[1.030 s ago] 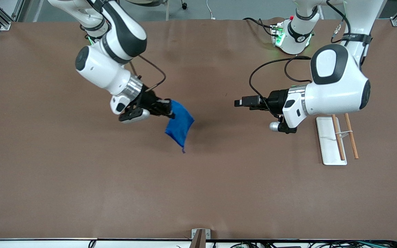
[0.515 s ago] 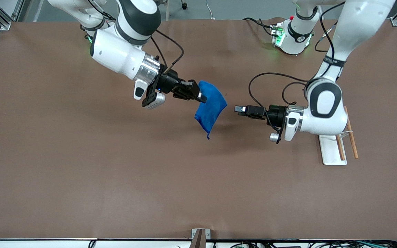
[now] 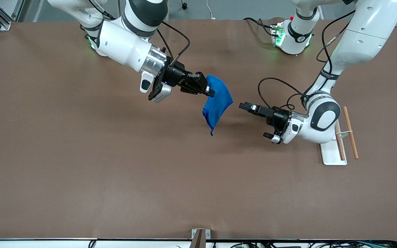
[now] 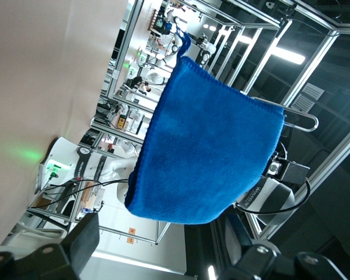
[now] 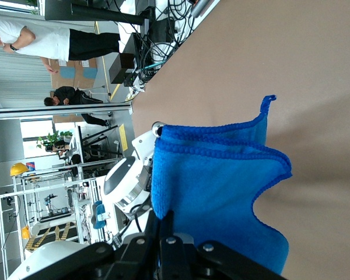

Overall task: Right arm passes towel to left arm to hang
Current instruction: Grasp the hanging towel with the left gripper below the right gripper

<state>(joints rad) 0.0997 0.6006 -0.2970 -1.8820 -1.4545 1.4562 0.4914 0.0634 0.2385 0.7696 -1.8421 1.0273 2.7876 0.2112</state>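
Observation:
The towel (image 3: 218, 103) is a bright blue cloth hanging folded in the air over the middle of the table. My right gripper (image 3: 210, 92) is shut on its upper edge, and the small corner loop hangs at the bottom. In the right wrist view the towel (image 5: 216, 192) hangs from the closed right gripper (image 5: 166, 224). My left gripper (image 3: 246, 106) is open and points at the towel from a short gap away, toward the left arm's end. In the left wrist view the towel (image 4: 204, 151) hangs just ahead of the wide-open left gripper (image 4: 160, 234).
A white rack base (image 3: 330, 151) with two wooden rods (image 3: 351, 137) stands on the brown table (image 3: 115, 172) toward the left arm's end, partly under the left arm's wrist. Cables trail near the left arm's base (image 3: 289, 38).
My right arm has carried the towel toward the left arm's end. My left arm has stretched out and lowered, its gripper now tilted toward the towel. The gap between them has shrunk.

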